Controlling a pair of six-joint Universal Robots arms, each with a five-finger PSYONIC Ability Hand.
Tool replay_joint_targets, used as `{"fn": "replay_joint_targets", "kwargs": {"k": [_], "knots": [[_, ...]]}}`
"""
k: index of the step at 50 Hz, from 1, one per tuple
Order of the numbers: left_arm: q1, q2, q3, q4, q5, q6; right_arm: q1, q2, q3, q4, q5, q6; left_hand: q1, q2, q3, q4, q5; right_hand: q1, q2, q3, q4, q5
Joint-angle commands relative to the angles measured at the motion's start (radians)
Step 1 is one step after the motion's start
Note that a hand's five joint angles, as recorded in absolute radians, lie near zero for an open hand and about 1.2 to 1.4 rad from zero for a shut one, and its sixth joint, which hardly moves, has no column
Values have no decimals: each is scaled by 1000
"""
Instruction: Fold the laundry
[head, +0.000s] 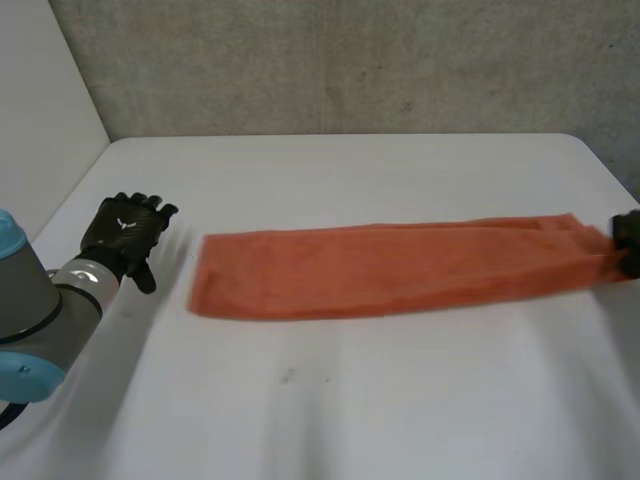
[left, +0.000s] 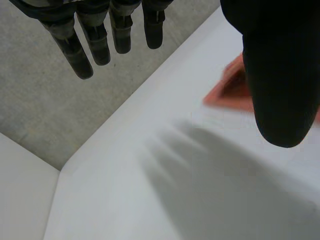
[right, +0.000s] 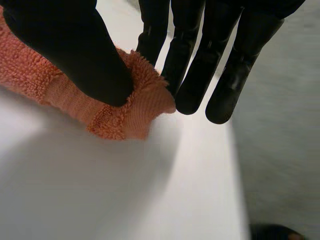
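Nearest the head camera sits the robot's left arm (head: 30, 310). Its left hand (head: 125, 235) hovers just beyond the short end of the orange towel (head: 390, 268) on the robot's left, close to that end but apart from it. In the left wrist view its fingers (left: 82, 55) hang straight and spread, with the thumb well away from them. That hand is apart and holds nothing, and a corner of the towel lies past the thumb.

The towel lies flat on the white surface (head: 350, 400) as a long, narrow strip running from one side of the robot to the other. At the towel's opposite short end is the right hand (head: 628, 242). In the right wrist view the thumb (right: 75, 50) bears down on the towel's end corner and nips it against the nearest finger. The other fingers stand straight just behind the cloth, so this hand is clamped on the towel's end.

Layered edges show at the towel's right end, and the strip is narrow. From that, a lengthwise fold looks already made, though the frames do not show how many layers there are. The crosswise folds appear to be what is left, with one short end carried over to meet the other. Only one end is held so far. The end beside the left hand has not yet been taken up, and the strip's long edges run roughly even but not perfectly straight.
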Motion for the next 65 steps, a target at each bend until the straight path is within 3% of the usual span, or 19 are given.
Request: {"fn": "replay_joint_targets", "kwargs": {"k": [1, 5, 7, 14, 18, 19, 27, 29, 30, 32, 33, 34, 36, 38, 42, 53, 58, 61, 65], "knots": [[-2, 11, -8, 0, 1, 0, -21, -11, -98, -5, 80, -36, -2, -3, -13, -7, -24, 451, 228, 226, 205, 264], [-2, 11, -16, 0, 1, 0, 57, -37, -136, -5, 77, -37, -2, -3, -13, -7, -24, 451, 228, 226, 205, 264], [-2, 14, -19, 0, 1, 0, 201, -55, -176, -5, 72, -23, -2, -3, -13, -7, -24, 451, 228, 226, 205, 264], [-3, 31, -22, 0, -1, -2, 454, -65, -238, -14, 51, -17, -2, -3, -13, -7, -24, 451, 228, 226, 205, 264], [-3, 33, -24, 0, -2, -2, 651, -49, -297, -16, -8, -14, -2, -3, -13, -7, -24, 451, 228, 226, 205, 264], [-3, 33, -27, 0, -2, 0, 751, -14, -317, -17, -49, -14, -2, -3, -13, -7, -24, 451, 228, 226, 205, 264], [1, 33, -31, 0, -1, -2, 956, 113, -343, -54, -155, -14, -5, -6, -16, -10, -27, 451, 228, 226, 205, 264], [3, 33, -31, 0, -1, -2, 973, 133, -342, -54, -149, -16, -5, -6, -16, -9, -27, 362, 138, 137, 116, 174], [3, 33, -31, 0, -1, -2, 982, 153, -342, -49, -140, -19, -5, -6, -16, -10, -27, -124, -348, -349, -370, -312], [3, 33, -34, 0, -1, -2, 981, 168, -340, -46, -115, -17, -5, -6, -16, -10, -27, -696, -920, -921, -942, -884], [3, 33, -34, 0, 1, -2, 981, 168, -340, -46, -115, -17, -5, -6, -16, -10, -27, -698, -922, -923, -944, -886], [3, 33, -36, 0, 1, -2, 968, 170, -330, -42, -10, -8, -5, -6, -16, -10, -27, -770, -994, -995, -1016, -958], [0, 33, -37, 0, 2, 0, 964, 167, -327, -40, 23, -5, -5, -6, -16, -10, -27, -770, -994, -995, -1016, -958], [-2, 33, -37, 0, 2, -2, 927, 146, -298, -20, 142, 20, -5, -6, -16, -10, -27, -770, -994, -995, -1016, -958], [-11, 36, -45, 0, 4, 0, 821, 55, -218, 44, 202, 70, -5, -6, -16, -10, -27, -770, -994, -995, -1016, -958], [-101, 80, -30, -8, 2, -5, 636, -51, 43, 93, 71, 208, 10, 9, -1, 5, -12, -770, -994, -995, -1016, -958], [-184, 114, -39, -34, -7, -29, 589, -62, 106, 73, 29, 248, 130, 129, 119, 125, 108, -745, -969, -970, -991, -933], [-232, 128, -54, -83, -8, -51, 560, -69, 131, 53, 3, 293, 136, 135, 125, 131, 114, -669, -893, -894, -915, -857], [-273, 145, -97, -138, -11, -57, 549, -68, 163, -11, -37, 352, 121, 120, 110, 117, 99, -265, -489, -490, -511, -453]]}}
